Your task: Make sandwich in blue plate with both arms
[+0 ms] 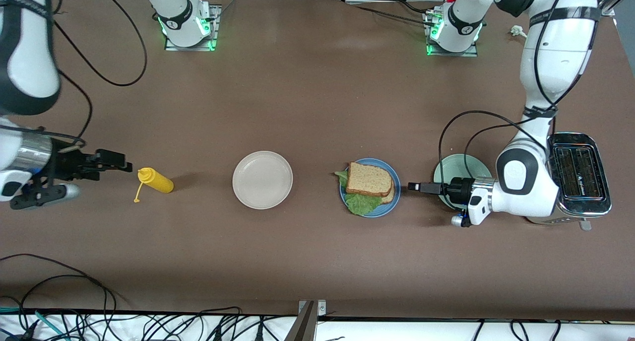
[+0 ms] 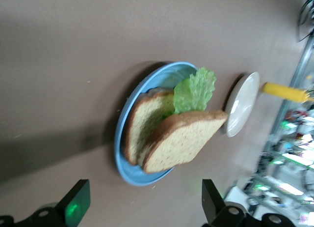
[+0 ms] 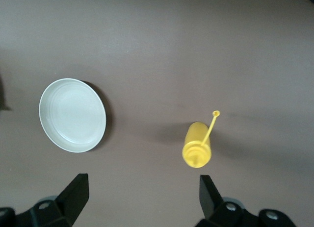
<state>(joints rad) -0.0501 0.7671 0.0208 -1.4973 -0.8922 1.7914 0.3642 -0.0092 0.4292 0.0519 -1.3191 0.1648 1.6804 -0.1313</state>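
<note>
The left tool (image 1: 412, 186) is low over the table (image 1: 317, 107), just beside the blue plate (image 1: 392, 204), on the side toward the left arm's end. Its two black fingers (image 2: 78, 202) stand wide apart and hold nothing. The tool points at the plate but does not touch it. Under the wrist of this arm sits a pale green plate (image 1: 454, 165), partly hidden by the arm. Next to that, at the left arm's end of the table, stands a shiny silver toaster (image 1: 578, 174) with two slots on top.

The sandwich (image 1: 369, 180) lies on the blue plate. It has two brown bread slices, and a crinkly green lettuce leaf (image 1: 361, 203) sticks out between them on the side nearer the front camera. The top slice sits a bit crooked on the bottom one.

The right tool (image 1: 116, 162) hangs at the right arm's end of the table, and this arm is moving. Its fingers (image 3: 73, 195) are wide apart too, with nothing in them. Just beside it stands a yellow squeeze bottle (image 1: 158, 180), with its small cap hanging off on a thin strap. Between the bottle and the blue plate sits an off-white plate (image 1: 262, 179) with nothing on it.
</note>
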